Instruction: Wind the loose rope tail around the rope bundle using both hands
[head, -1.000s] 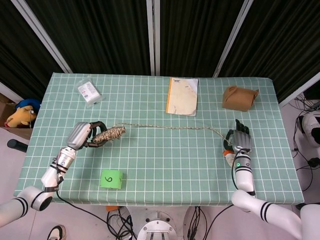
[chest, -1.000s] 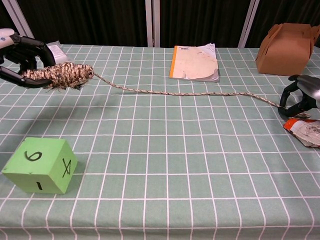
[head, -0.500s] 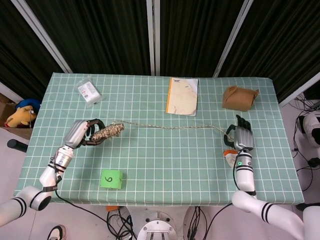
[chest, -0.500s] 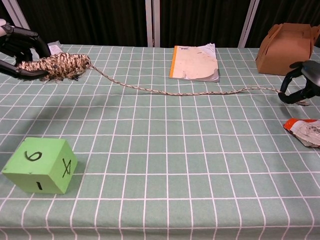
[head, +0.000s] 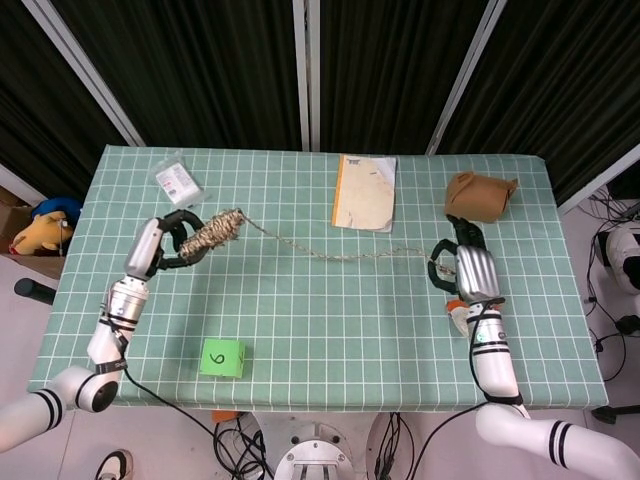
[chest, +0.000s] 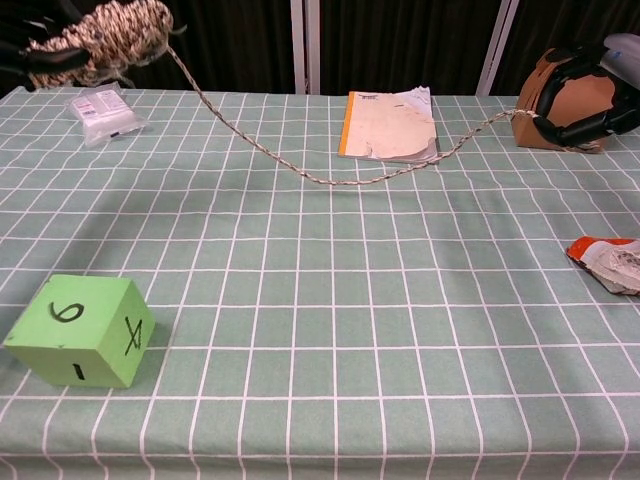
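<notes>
Left hand (head: 165, 238) in the head view curls around the near end of the rope bundle (head: 212, 232) and holds it up near the left edge of the table (head: 300, 340), toward the far left corner. Right hand (head: 470, 268) sits near the right edge, fingers closed on the far end of the rope tail (head: 330, 255), which sags between the two hands and touches the cloth about midway. A booklet (head: 365, 192) lies by the far edge, a brown bag (head: 479, 196) toward the far right corner, a small packet (head: 178, 183) near the far left corner and a green cube (head: 222, 358) by the near edge.

Seen from the chest camera, the bundle (chest: 105, 40) is lifted well above the table (chest: 330, 300), the dark fingers (chest: 45, 58) of the left hand wrapped under it. The tail (chest: 330, 180) drops in a slack curve to the cloth, then rises to the right hand (chest: 585, 95), which pinches it in front of the bag (chest: 575, 90). A crumpled wrapper (chest: 610, 262) lies by the right edge.

I judge the rope light, soft and limp, with a rough braid that should not slip readily. The bundle looks loosely wound and squashable, so a firm grip around its middle or end suits it. The tail is best held close to its tip and kept taut, since slack turns would likely slide off.
</notes>
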